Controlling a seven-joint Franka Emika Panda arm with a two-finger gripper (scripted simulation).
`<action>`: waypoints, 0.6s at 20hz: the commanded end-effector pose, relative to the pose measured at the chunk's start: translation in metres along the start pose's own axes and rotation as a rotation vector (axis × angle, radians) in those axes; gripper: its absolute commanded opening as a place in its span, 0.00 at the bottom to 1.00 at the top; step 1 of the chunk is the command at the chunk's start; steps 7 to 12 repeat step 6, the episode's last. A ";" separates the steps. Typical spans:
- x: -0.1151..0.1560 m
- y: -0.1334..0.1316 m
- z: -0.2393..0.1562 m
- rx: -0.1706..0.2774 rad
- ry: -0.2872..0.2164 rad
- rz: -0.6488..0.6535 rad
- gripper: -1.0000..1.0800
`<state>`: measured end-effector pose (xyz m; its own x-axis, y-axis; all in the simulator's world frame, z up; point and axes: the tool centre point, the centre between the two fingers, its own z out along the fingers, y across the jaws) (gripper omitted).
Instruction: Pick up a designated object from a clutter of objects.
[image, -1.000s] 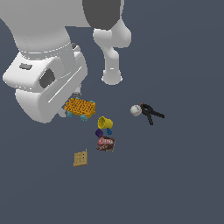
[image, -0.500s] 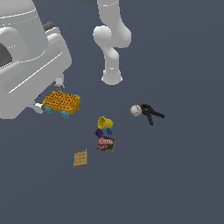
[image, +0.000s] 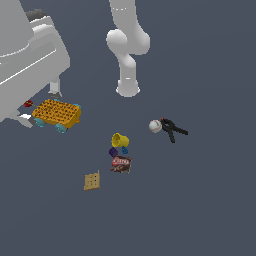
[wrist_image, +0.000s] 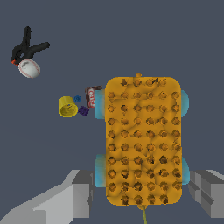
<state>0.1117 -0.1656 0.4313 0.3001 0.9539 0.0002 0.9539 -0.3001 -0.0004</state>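
The orange wheeled block (image: 56, 114), flat with a studded top and light-blue wheels, sits between my gripper's (image: 40, 107) fingers at the exterior view's left, apart from the clutter. In the wrist view the block (wrist_image: 142, 142) fills the middle, and the gripper (wrist_image: 142, 192) has a grey finger pressed against the wheels on each side. The gripper is shut on it. The rest of the clutter lies on the floor: yellow cup (image: 120, 140), purple cup (image: 114, 152), brown packet (image: 121, 163), tan cracker (image: 91, 181), white ball (image: 155, 126) and black clamp (image: 171, 129).
The arm's white base (image: 128, 87) stands behind the clutter. The arm's large white body covers the exterior view's upper left. In the wrist view the yellow cup (wrist_image: 68, 106), packet (wrist_image: 90, 96), ball (wrist_image: 29, 68) and clamp (wrist_image: 27, 48) show far below.
The gripper has carried the orange block steadily toward the exterior view's left, away from the yellow cup. The other items have not moved.
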 end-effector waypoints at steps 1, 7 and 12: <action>-0.001 0.002 -0.003 -0.001 0.000 0.000 0.00; -0.002 0.004 -0.005 -0.001 0.000 0.000 0.00; -0.002 0.004 -0.005 -0.001 0.000 0.000 0.00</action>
